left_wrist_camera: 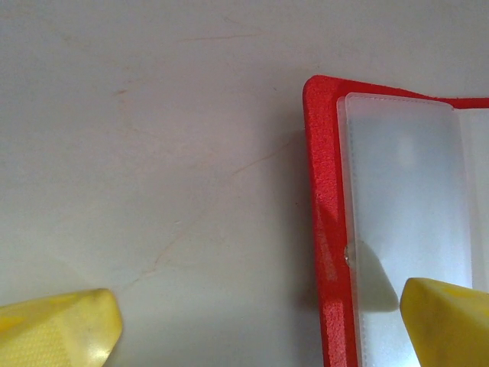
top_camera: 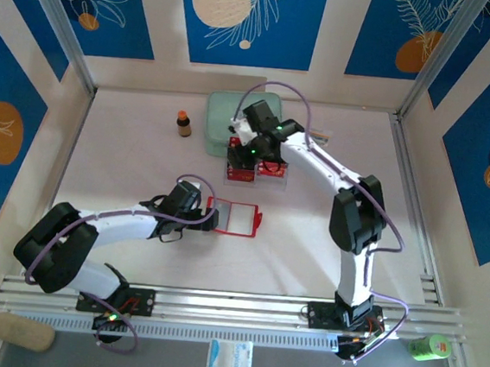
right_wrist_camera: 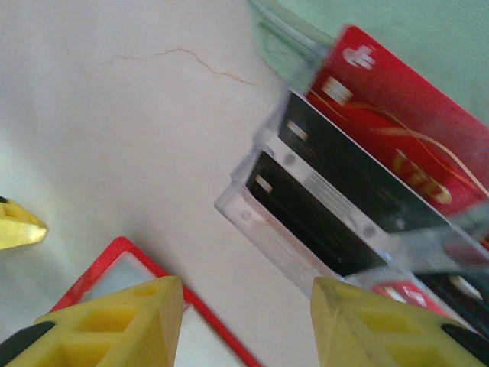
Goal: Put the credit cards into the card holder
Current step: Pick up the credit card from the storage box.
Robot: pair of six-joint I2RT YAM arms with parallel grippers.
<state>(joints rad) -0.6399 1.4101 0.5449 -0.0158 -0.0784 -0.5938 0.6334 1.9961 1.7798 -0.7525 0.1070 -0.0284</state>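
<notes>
Red card holder (left_wrist_camera: 325, 229) lies open and flat on the table (left_wrist_camera: 153, 153), clear pockets up. No card is in the pocket that shows. Left gripper (left_wrist_camera: 256, 306) sits low over the holder's edge, fingers spread wide. One yellow fingertip (left_wrist_camera: 447, 321) is over the clear pocket, the other is out over bare table, and the red border runs between them. Nothing is clamped. It looks placed to steady the holder, but I can't tell if a pad touches.

Right gripper (right_wrist_camera: 244, 306) hangs at the clear rack (right_wrist_camera: 252, 222), which stands the credit cards (right_wrist_camera: 344, 180) on edge just ahead of its fingertips. Its fingers are apart, the gap is empty, and no card is between them. The cards, dark-faced and red, sit in slots one behind another. Mint-green case (right_wrist_camera: 397, 38) lies beyond the rack. A corner of the holder shows just beside one right finger.

Step, as I judge it: fetching a card, grasp not yet made. The next move calls for lining the fingers across one card's thin top edge. Then drop so a pad sits on each face, and close without catching the neighbouring card or the rack wall. Lift straight up, carry the card to the open pocket by the left fingers, and slide it in edge-first. Risk: the rack tips, or two cards come out together.
</notes>
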